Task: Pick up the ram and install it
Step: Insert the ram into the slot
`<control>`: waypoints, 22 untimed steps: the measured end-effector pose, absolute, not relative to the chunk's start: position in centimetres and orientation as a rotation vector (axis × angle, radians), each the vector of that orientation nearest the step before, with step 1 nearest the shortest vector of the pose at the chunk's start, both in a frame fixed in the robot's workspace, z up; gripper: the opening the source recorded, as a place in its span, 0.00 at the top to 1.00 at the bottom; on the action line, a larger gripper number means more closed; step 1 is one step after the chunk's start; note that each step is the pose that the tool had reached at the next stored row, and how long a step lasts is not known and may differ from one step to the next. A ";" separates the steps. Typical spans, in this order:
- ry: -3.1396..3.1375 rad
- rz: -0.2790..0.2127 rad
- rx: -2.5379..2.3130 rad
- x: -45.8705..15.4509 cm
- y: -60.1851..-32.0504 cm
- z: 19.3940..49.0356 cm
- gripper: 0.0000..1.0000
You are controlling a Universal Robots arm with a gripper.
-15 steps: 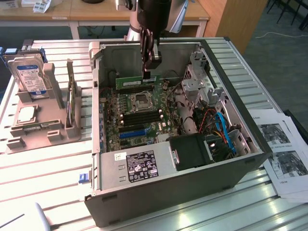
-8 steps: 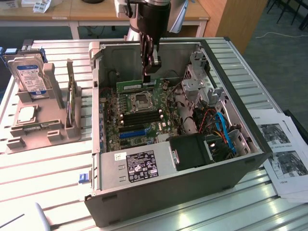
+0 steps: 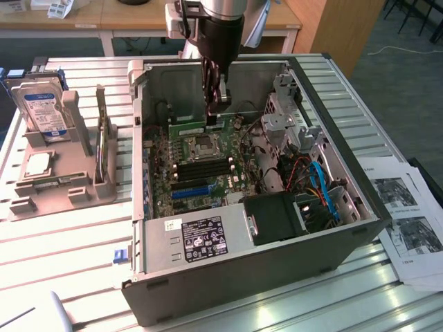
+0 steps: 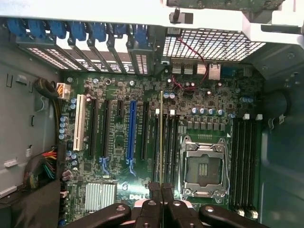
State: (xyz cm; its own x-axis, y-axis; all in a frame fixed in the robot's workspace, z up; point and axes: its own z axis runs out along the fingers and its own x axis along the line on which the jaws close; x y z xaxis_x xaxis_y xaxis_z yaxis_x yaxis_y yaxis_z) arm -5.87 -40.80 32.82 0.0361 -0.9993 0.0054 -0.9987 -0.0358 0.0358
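My gripper (image 3: pixel 217 107) hangs inside the open computer case (image 3: pixel 228 266), shut on the ram (image 3: pixel 190 128), a narrow green stick that reaches toward the exterior view's left. In the wrist view the ram (image 4: pixel 161 142) shows edge-on as a thin line running out from between my closed fingertips (image 4: pixel 161 190). It hangs above the motherboard, over the black memory slots (image 4: pixel 170 142) beside the CPU socket (image 4: pixel 202 166). A second bank of memory slots (image 4: pixel 244 161) lies on the socket's other side. Whether the ram touches a slot I cannot tell.
A blue expansion slot (image 3: pixel 190 190) lies nearer the case front. The drive cage (image 3: pixel 291 104) and coloured cables (image 3: pixel 322 187) fill the case's right side. A hard drive (image 3: pixel 45 111) stands in a grey holder (image 3: pixel 52 180) at the left. Printed papers (image 3: pixel 408 221) lie at the right.
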 end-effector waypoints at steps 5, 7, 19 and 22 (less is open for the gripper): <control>-2.164 -0.026 2.243 -5.9 -40.8 31.9 0.89; -2.164 -0.024 2.244 -5.9 -40.8 31.6 0.89; -2.168 -0.014 2.248 -5.9 -40.8 30.3 0.89; -2.177 -0.015 2.240 -5.8 -40.8 30.2 0.89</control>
State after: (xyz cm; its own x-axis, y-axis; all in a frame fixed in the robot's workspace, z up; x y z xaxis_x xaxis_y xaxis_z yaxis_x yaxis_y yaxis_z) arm -5.80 -40.80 30.24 0.0287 -0.9996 0.0059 -0.9994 -0.0286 0.0195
